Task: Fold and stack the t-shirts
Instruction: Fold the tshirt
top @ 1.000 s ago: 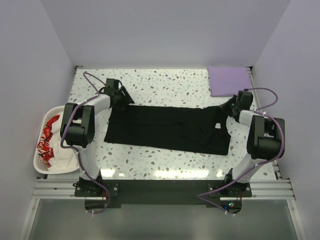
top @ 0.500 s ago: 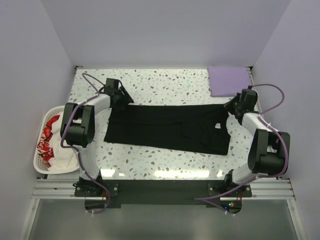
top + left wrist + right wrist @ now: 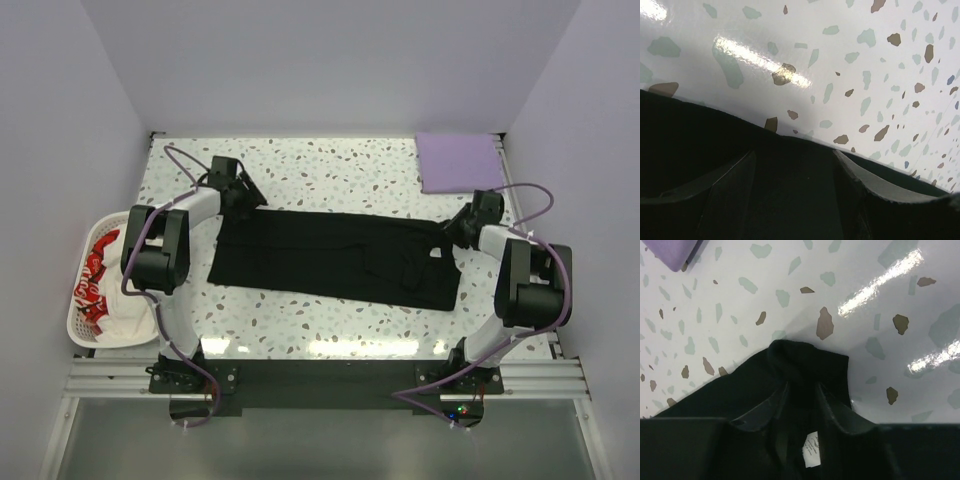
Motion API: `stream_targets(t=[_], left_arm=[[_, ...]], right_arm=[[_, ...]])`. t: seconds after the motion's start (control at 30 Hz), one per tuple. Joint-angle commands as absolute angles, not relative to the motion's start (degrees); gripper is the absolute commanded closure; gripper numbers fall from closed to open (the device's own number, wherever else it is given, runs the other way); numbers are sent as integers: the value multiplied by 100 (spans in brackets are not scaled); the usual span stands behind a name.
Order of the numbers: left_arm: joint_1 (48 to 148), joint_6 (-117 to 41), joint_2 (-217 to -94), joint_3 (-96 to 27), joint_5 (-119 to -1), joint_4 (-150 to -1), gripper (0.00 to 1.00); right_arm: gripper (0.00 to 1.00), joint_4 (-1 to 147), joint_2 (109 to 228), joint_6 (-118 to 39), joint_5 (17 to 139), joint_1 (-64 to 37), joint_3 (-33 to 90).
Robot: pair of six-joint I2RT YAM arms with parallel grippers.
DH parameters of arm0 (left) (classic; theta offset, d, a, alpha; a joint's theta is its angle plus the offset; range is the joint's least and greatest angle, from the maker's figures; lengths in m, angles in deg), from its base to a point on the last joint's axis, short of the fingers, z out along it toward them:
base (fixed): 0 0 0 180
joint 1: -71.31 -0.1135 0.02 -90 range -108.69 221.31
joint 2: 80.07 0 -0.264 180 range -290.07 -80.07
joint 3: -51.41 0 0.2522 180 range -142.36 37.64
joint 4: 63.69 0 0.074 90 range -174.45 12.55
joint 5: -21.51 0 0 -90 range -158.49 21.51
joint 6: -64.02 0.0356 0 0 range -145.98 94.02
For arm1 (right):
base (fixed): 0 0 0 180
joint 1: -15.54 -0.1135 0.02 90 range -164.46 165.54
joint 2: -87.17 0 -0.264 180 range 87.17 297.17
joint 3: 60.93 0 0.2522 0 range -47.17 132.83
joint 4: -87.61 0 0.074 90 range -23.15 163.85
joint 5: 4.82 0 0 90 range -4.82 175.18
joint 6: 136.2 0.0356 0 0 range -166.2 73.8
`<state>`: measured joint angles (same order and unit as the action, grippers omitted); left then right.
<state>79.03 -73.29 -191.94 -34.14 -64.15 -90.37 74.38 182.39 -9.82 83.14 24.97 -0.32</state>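
Bright even light, glare streaks on glossy table [image 3: 760,67]

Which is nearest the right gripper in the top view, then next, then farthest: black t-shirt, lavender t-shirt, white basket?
1. black t-shirt, mid-table, at the right gripper.
2. lavender t-shirt, far right corner.
3. white basket, left edge.
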Motion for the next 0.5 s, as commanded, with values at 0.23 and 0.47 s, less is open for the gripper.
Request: stream_targets(t=[0.23,0.47], left_arm=[[7799,-6755,-18854,-4014,-6524,-9423,31],[7851,-6851,-18475,-3813,-6445,-9424,31]], right_arm=[[55,6444,17129,-1184,8528,2504,469],[53,6330,16627,-1368,8860,1715,47]])
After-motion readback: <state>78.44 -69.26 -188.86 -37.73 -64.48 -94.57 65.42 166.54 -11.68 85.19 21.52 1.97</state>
